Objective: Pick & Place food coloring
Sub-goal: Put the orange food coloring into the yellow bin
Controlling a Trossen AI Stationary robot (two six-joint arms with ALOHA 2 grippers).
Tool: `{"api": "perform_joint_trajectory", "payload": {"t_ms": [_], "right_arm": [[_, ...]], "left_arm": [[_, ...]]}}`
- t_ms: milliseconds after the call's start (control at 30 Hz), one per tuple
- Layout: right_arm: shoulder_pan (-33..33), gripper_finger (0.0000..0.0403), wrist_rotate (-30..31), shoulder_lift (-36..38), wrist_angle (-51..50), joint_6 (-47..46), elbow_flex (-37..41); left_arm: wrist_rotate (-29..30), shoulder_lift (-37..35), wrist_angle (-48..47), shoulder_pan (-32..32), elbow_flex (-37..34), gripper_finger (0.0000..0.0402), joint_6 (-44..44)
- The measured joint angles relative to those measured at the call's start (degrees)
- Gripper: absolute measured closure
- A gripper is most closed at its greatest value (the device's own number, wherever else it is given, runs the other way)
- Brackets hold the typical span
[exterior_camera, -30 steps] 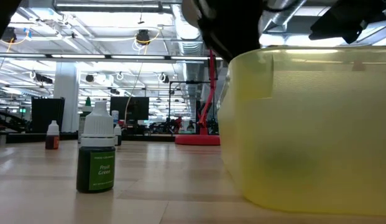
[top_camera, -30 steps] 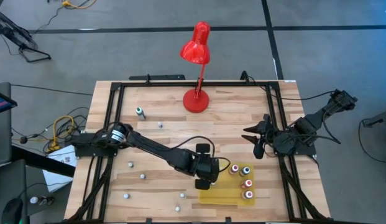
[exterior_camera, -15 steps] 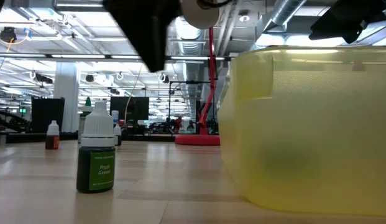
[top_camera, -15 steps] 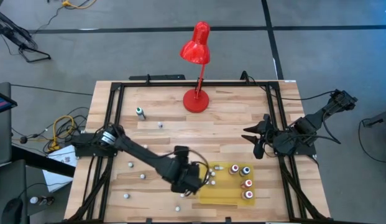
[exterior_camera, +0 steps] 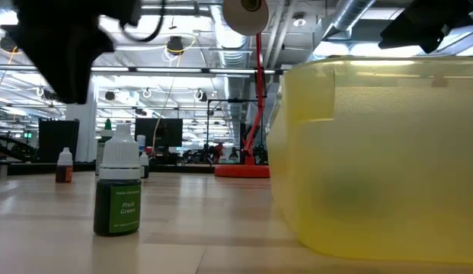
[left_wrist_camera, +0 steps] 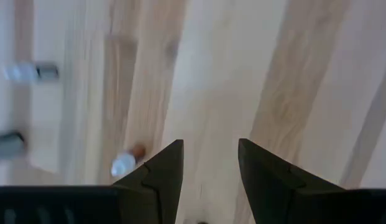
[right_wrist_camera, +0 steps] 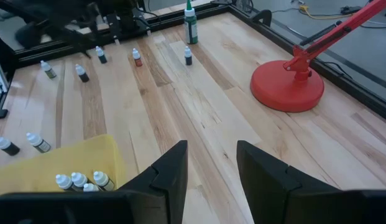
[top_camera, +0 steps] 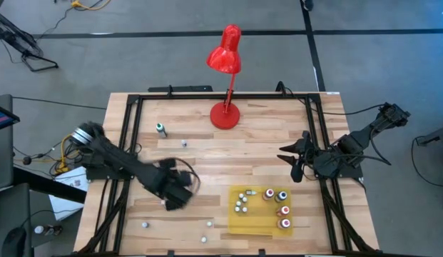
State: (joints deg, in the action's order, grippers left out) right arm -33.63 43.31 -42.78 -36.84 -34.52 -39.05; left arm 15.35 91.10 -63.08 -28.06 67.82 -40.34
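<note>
Both fingers of left hand [left_wrist_camera: 208, 171] apart | holding nothing

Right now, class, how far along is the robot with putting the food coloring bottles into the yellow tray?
Done: about nine bottles stand in the yellow tray. In hand: nothing. The left pincer hangs open and empty over the table, left of the tray. The right pincer waits open at the right edge. Left: several loose bottles at front left and near the lamp.

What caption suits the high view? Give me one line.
Left pincer hovers left of the yellow tray holding food coloring bottles; right pincer waits at the far right.
</note>
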Motion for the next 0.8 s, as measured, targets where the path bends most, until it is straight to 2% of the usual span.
{"api": "perform_joint_trajectory", "payload": {"t_ms": [167,300,500,800], "right_arm": [[0.0,0.0274,0.02,0.02,0.0,0.0,0.0],[0.0,0.0274,0.02,0.02,0.01,0.0,0.0],[0.0,0.0274,0.02,0.0,0.02,0.0,0.0],[0.0,0.0274,0.02,0.0,0.02,0.0,0.0]], "left_arm": [[-0.98,-10.46,5.69,3.0,-13.1,0.0255,-10.2],[1.54,-14.87,7.43,4.92,-19.91,0.0255,-17.09],[3.07,-15.73,11.44,7.41,-26.08,0.0249,-20.23],[4.18,-15.73,19.4,10.09,-31.95,0.0241,-19.37]]}}
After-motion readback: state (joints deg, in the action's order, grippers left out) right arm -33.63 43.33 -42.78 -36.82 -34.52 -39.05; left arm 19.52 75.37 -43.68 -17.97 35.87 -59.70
